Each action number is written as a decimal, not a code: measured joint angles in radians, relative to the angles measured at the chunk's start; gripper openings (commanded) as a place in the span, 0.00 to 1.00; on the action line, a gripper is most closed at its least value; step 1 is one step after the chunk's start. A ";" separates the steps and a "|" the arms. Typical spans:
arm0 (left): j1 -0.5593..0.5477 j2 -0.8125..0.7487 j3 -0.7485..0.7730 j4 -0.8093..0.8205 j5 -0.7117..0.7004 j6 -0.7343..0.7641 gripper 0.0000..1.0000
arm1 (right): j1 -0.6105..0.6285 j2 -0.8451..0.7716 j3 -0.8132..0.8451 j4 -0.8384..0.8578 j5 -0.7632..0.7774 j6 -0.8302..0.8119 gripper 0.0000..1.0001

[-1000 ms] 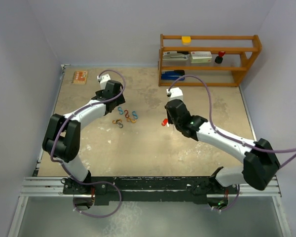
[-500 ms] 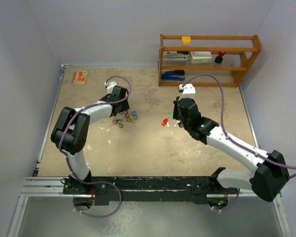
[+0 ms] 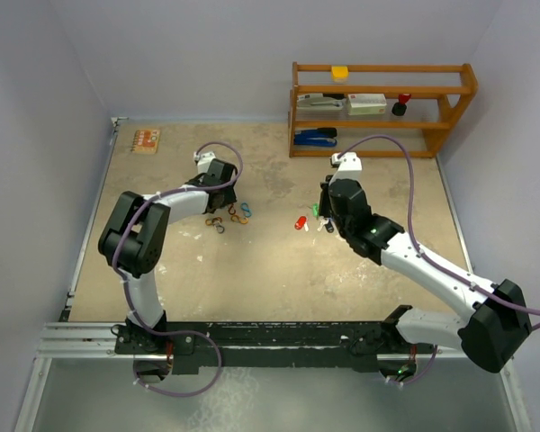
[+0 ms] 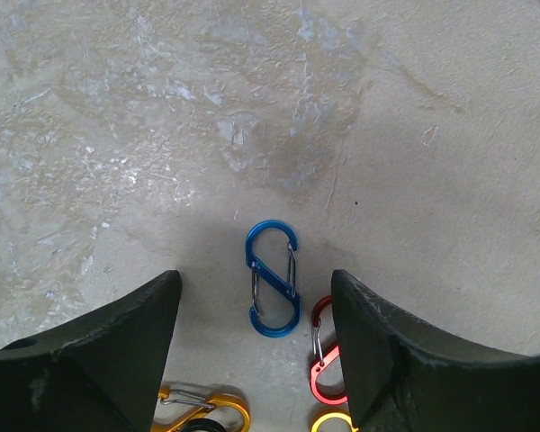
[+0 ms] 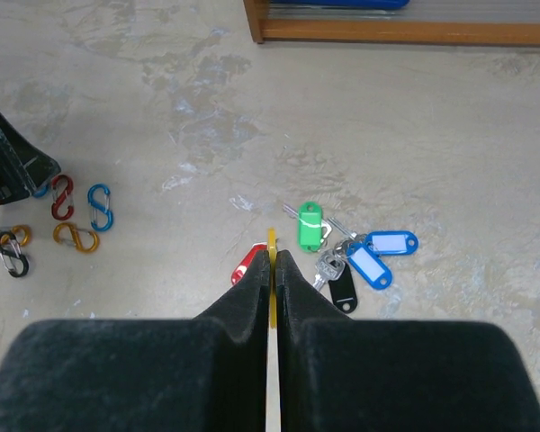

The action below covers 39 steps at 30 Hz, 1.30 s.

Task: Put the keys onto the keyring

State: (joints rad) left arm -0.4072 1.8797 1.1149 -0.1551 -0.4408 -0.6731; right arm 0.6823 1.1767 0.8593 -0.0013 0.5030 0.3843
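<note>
Well, my left arm (image 3: 175, 202) stretches low, left gripper (image 4: 255, 281) spread wide astride one blue clip (image 4: 272, 279). My right gripper (image 5: 272, 256) clenches one yellow tag (image 5: 272, 241) near two blue tags (image 5: 391, 243).

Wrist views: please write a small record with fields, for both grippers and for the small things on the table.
left gripper: open, over the clips
between its fingers: blue clip, flat on the table, not touched
near it: red clip; yellow clips at the lower edge of the view
right gripper: shut on a thin yellow tag, seen edge-on
keys: a heap just ahead of the right gripper, with green, blue, black and red tags
shelf: beyond the keys
</note>
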 measured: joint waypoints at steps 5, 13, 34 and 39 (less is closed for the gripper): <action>0.000 0.005 0.000 0.008 -0.017 0.000 0.60 | -0.007 0.000 0.000 0.000 -0.001 0.000 0.00; 0.000 0.020 0.012 0.015 -0.037 0.000 0.54 | -0.010 0.000 0.000 0.000 -0.008 0.000 0.00; 0.000 0.037 0.023 0.055 -0.019 -0.007 0.35 | -0.010 -0.002 -0.001 -0.008 -0.023 0.002 0.00; 0.000 0.037 0.023 0.064 -0.002 -0.009 0.22 | -0.010 -0.002 -0.001 -0.008 -0.023 0.002 0.00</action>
State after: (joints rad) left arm -0.4072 1.9171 1.1374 -0.0910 -0.4431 -0.6819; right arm 0.6727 1.1744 0.8581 -0.0097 0.4797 0.3859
